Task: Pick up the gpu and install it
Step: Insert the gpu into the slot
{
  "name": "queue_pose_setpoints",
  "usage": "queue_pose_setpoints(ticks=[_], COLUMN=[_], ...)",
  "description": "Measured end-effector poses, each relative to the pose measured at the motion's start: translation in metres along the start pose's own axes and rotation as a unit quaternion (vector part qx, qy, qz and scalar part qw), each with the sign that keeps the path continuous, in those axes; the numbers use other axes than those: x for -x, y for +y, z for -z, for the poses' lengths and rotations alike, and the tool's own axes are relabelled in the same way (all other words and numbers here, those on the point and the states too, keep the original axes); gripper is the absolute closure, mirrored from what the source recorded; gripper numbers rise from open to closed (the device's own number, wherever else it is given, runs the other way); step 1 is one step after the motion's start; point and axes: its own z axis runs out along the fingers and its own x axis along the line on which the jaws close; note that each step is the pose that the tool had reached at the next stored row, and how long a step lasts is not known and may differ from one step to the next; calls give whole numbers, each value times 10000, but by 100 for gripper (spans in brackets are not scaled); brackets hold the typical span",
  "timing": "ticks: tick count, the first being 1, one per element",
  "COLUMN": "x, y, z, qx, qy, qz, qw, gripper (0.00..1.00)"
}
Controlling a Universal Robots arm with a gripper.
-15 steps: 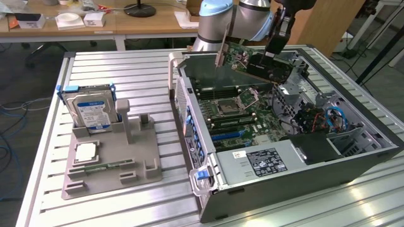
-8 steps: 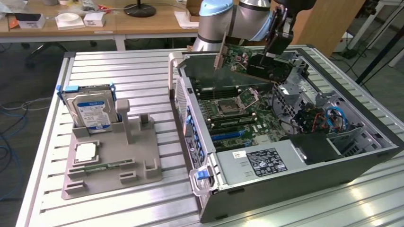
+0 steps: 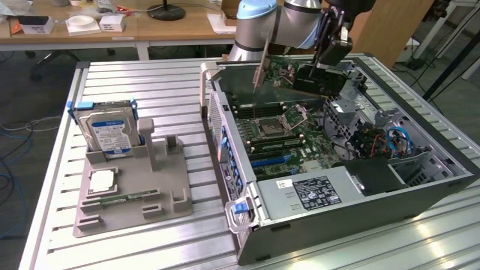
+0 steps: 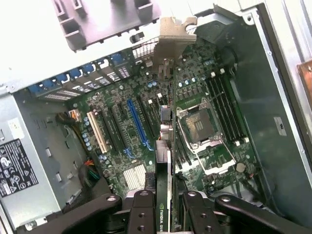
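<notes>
- One gripper is clenched on the gpu and holds it in the air over the far part of the open computer case.
- In the wrist view the gpu stands edge-on between the fingers, with its silver bracket at the end away from the gripper.
- Below the card lies the motherboard with a blue slot.
- On the table, to the exterior view's left of the case, a grey holder carries an upright hard drive.
</notes>
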Motion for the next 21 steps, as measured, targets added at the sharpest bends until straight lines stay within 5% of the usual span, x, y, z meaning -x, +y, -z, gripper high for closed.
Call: queue_pose_setpoints(ticks=[10,21], x=[2,2], y=[0,0], z=[-10,-20], qx=[16,33], qy=[19,38], qz=[633,1284], qw=[9980,9917], gripper=[74,74])
